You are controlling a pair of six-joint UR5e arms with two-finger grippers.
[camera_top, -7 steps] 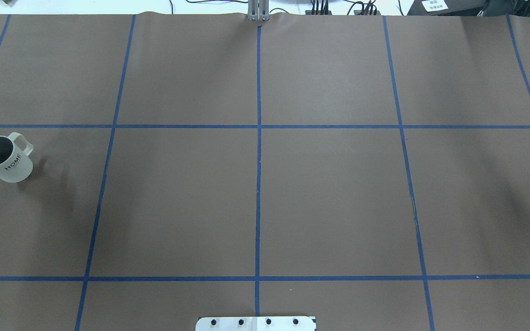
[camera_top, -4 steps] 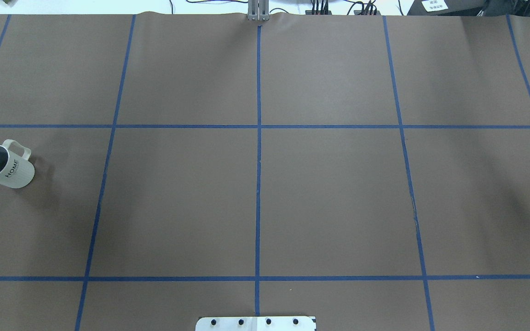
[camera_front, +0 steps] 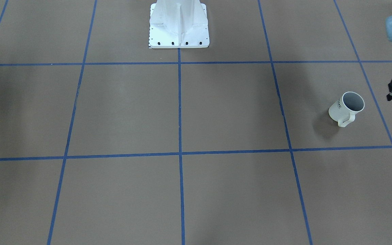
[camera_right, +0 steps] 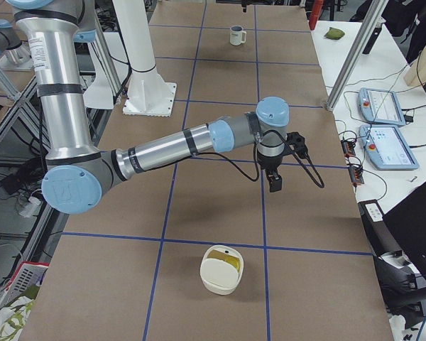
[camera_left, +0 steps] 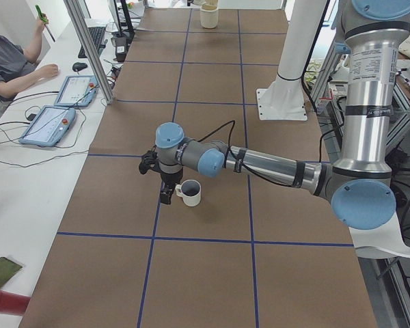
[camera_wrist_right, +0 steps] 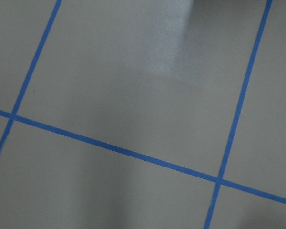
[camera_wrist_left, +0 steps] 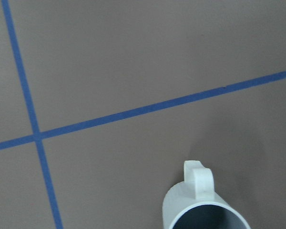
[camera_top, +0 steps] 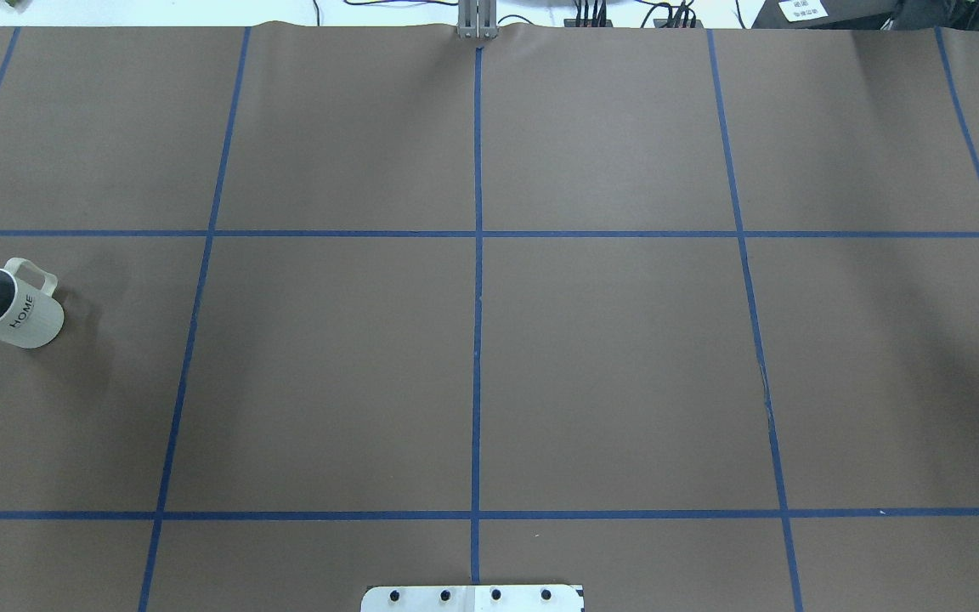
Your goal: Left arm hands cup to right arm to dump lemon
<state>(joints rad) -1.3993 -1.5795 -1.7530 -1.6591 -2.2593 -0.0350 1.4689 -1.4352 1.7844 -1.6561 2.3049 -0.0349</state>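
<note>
Brown table [camera_top: 625,382] | one cup [camera_top: 5,306] standing | one bowl [camera_right: 214,281] | left gripper [camera_left: 166,195], right gripper [camera_right: 275,182]: both wide open.

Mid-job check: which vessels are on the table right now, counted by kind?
White mug with a loop handle: 1
Cream-white round bowl: 1
Total: 2

The left arm [camera_left: 273,164] stretches out almost level and low, and the left tool [camera_left: 165,198] points down. The right arm [camera_right: 177,145] reaches out similarly, and the right tool [camera_right: 275,186] hangs down. Their jaws stand wide open.
</note>
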